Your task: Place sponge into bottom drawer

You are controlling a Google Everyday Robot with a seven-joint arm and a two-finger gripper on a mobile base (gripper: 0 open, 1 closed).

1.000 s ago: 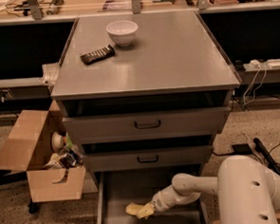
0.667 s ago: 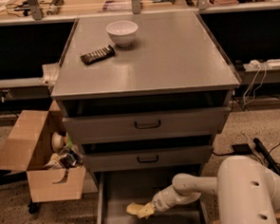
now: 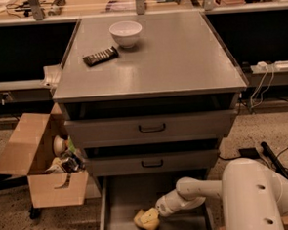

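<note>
A grey metal cabinet stands with its bottom drawer pulled out toward the viewer as a shallow tray with low side walls. Bare tray floor lies open to the left of the sponge and behind it, up to the two closed drawers above. A white robot arm reaches in from the right, over the tray's right wall. The gripper sits low inside the tray, right of centre. The pale-yellow sponge is tilted, touching the gripper's tip on its left side, well apart from the left wall. Whether the gripper is clamped on the sponge cannot be told. A white bowl and a dark bar rest on the cabinet top. A cardboard box stands to the left.
</note>
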